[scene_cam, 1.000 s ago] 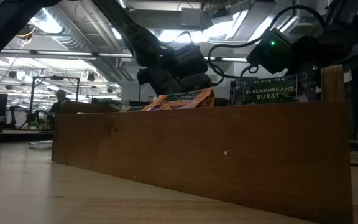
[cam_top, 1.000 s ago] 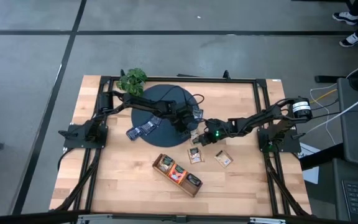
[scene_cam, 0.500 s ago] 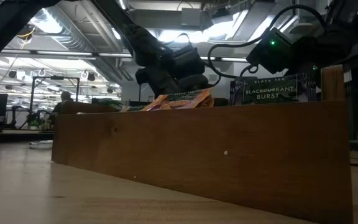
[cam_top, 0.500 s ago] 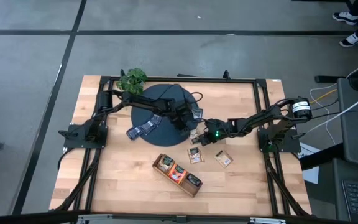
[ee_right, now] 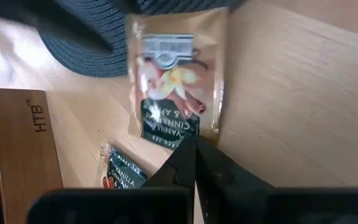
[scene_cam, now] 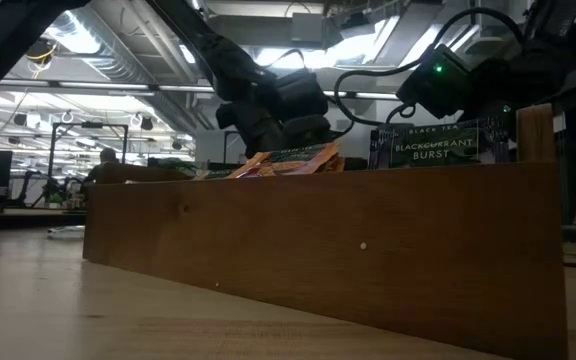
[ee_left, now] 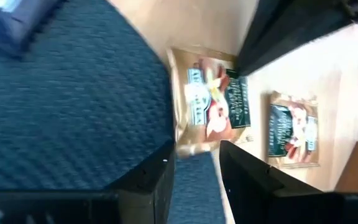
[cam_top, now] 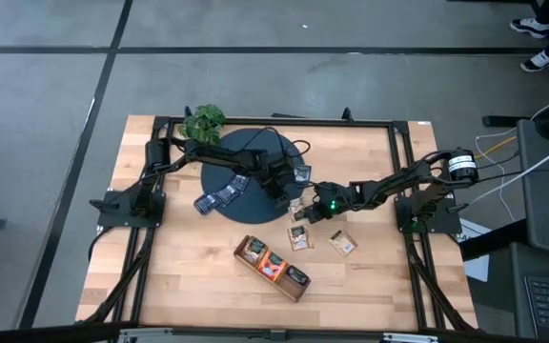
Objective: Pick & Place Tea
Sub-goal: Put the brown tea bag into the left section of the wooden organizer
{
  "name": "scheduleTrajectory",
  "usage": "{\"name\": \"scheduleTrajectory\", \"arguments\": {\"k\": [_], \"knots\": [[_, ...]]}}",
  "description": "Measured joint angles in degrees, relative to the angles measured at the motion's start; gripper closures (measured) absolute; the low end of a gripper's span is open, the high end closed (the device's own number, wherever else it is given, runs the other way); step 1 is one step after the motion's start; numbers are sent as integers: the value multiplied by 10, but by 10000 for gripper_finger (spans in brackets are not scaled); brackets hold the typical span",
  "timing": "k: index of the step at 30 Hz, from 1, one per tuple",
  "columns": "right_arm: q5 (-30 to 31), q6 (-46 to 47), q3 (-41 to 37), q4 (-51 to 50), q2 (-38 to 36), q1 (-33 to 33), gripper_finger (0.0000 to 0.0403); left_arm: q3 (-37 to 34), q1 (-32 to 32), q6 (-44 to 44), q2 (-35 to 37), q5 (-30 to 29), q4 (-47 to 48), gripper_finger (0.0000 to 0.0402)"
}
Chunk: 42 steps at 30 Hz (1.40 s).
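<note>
The wooden surface [cam_top: 189, 276] carries a black frame along its edges, with both dark arms reaching toward its middle from the left and right sides. A dark round mat [cam_top: 241, 162] lies near the far edge, left of centre, and a leafy green plant [cam_top: 203, 121] stands at the mat's far-left rim. Toward the near edge, about midway along it, a long wooden tray [cam_top: 273, 268] lies at a slant with sachets standing in its compartments; in the low view a dark one marked with blackcurrant lettering [scene_cam: 436, 148] shows above the tray's wall beside orange ones [scene_cam: 293, 160].

The left hand [cam_top: 294, 183] is over the mat's right rim, its fingers [ee_left: 244, 171] part-way apart around a corner of a beige sachet [ee_left: 211, 102] that overlaps the mat's edge; whether they already touch it I cannot tell. The right hand [cam_top: 303, 211] is just beside the mat's near-right rim, its fingers [ee_right: 194, 163] pressed together with their tips at the edge of that same beige sachet [ee_right: 176, 81], gripping it.

Two more beige sachets lie flat between the mat and the tray: one [cam_top: 299, 237] just beneath the right hand, another [cam_top: 342, 243] a little to its right. Blue sachets [cam_top: 219, 196] lie on the mat's near-left part, one overlapping the rim.
</note>
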<state>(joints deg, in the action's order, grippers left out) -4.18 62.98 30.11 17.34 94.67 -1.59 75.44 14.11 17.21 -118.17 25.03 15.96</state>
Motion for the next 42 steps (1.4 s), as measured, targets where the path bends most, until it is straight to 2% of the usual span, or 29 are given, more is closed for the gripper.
{"name": "scheduleTrajectory", "arguments": {"k": [15, 19, 24, 29, 34, 42], "knots": [[22, 10, -1, 17, 1, -6, 396, 0, -10, 0, -9, 2, -14, 280], [24, 10, -1, 19, 1, -6, 396, 0, -11, 0, -10, 2, -16, 313], [26, 11, -1, 22, 1, -6, 396, 0, -8, 6, -10, 7, -16, 384], [26, 12, -1, 32, 1, -6, 395, 0, -8, 15, -10, 8, -13, 390], [-5, 9, -1, 68, 1, -6, 389, 0, -6, 15, -5, 9, 8, 394], [-82, 22, -1, 158, 0, -6, 324, 0, 6, -17, 45, 4, 60, 396]]}}
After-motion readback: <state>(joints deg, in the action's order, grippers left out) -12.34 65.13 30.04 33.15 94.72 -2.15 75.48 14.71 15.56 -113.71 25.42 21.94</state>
